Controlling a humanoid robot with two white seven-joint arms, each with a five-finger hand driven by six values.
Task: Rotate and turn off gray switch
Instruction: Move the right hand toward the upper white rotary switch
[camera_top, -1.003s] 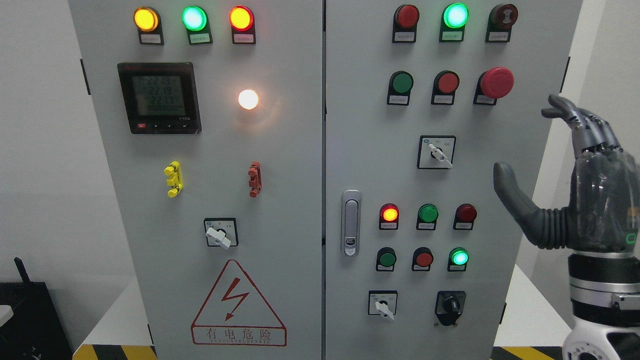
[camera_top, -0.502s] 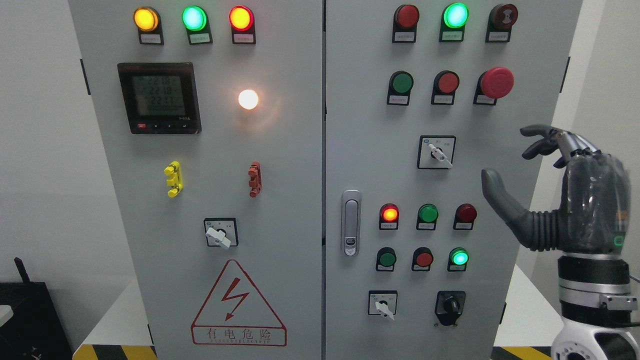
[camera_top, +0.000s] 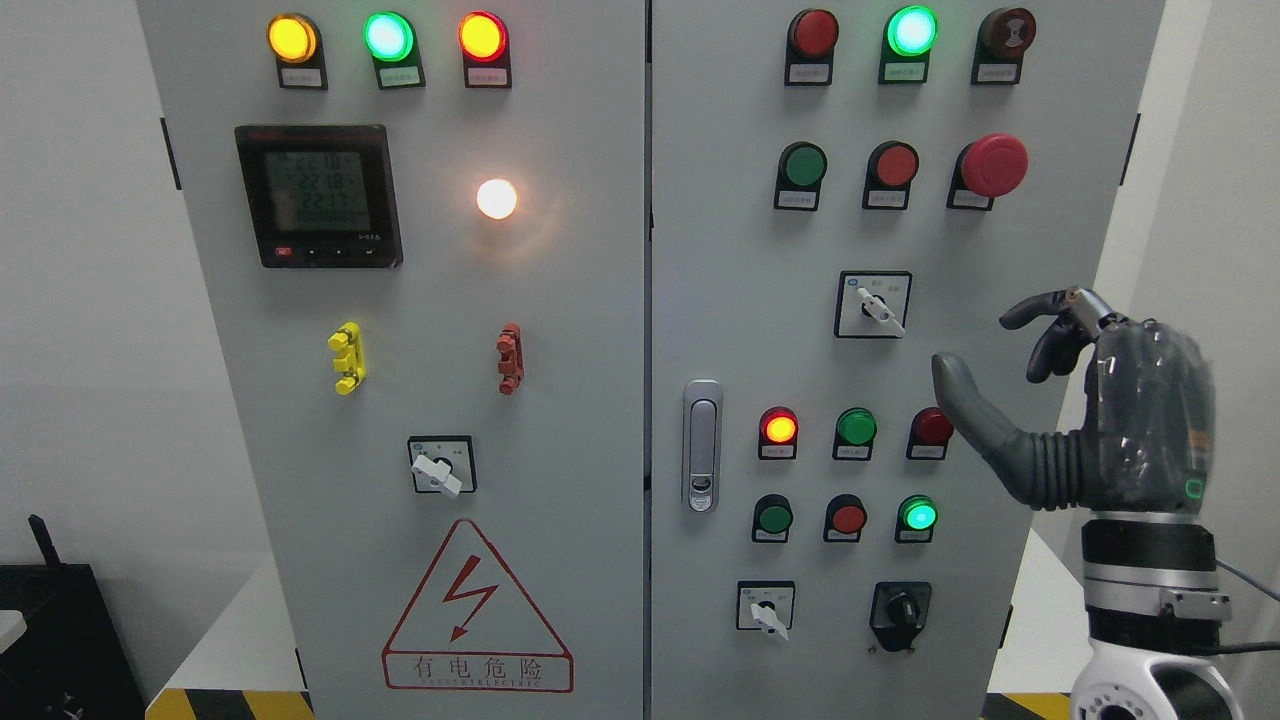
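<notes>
Facing: a grey cabinet (camera_top: 600, 350) with two doors, seen straight on from the head view.
Right hand: the right hand (camera_top: 1090, 400) is raised at the right edge of the right door, palm side toward the panel, holding nothing.
Fingers: the fingers (camera_top: 1050, 330) are curled over at the top while the thumb (camera_top: 965, 405) sticks out to the left, so the hand is part-open.
Thumb position: its tip lies just above the dark red lamp (camera_top: 932, 427) and the thumb's lower side overlaps that lamp's edge in the picture; touch cannot be told.
Left hand: out of view.
Gray switch: three white-grey rotary switches show, and which one the task means cannot be told.
Upper switch: the upper switch (camera_top: 873, 304) sits in the middle of the right door, left of and above the thumb, apart from the hand, with its handle pointing down to the right.
Lower switch: the lower switch (camera_top: 766, 607) is near the bottom of the right door, well below the hand.
Left switch: the left switch (camera_top: 441, 465) is on the left door above the warning triangle (camera_top: 477, 610), well apart from the hand.
Black switch: a black switch (camera_top: 900, 612) sits right of the lower one.
Other fittings: a meter (camera_top: 318, 195) glows at upper left, a white lamp (camera_top: 497, 198) is lit beside it, and a red mushroom button (camera_top: 992, 165) is above the hand.
</notes>
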